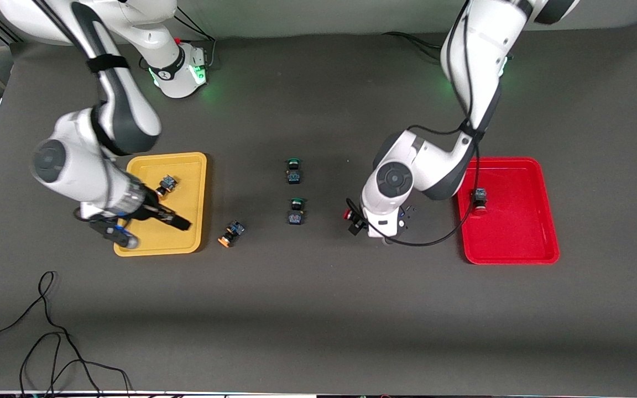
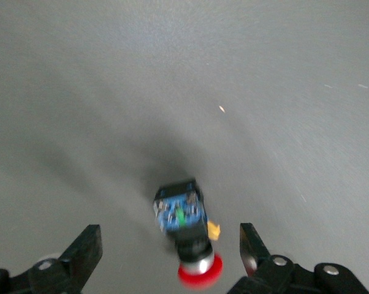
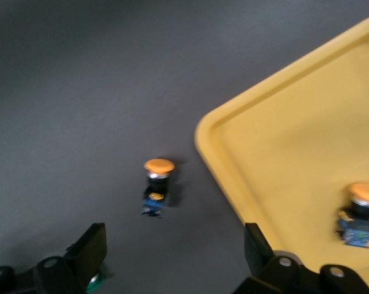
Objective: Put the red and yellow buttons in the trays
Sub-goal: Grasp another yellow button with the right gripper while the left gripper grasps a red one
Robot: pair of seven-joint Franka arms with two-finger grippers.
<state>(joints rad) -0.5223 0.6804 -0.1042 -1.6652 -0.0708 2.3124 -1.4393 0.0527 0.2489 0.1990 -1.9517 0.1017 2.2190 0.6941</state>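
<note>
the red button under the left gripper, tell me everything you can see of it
The red button is a tiny push-button switch: round red cap, silvery collar, black body and a blue rear block with a green spot. It lies on its side on the dark grey table, outside the red tray, toward the right arm's end from it. The left gripper is open with a finger on either side of it; neither finger visibly touches it.
</note>
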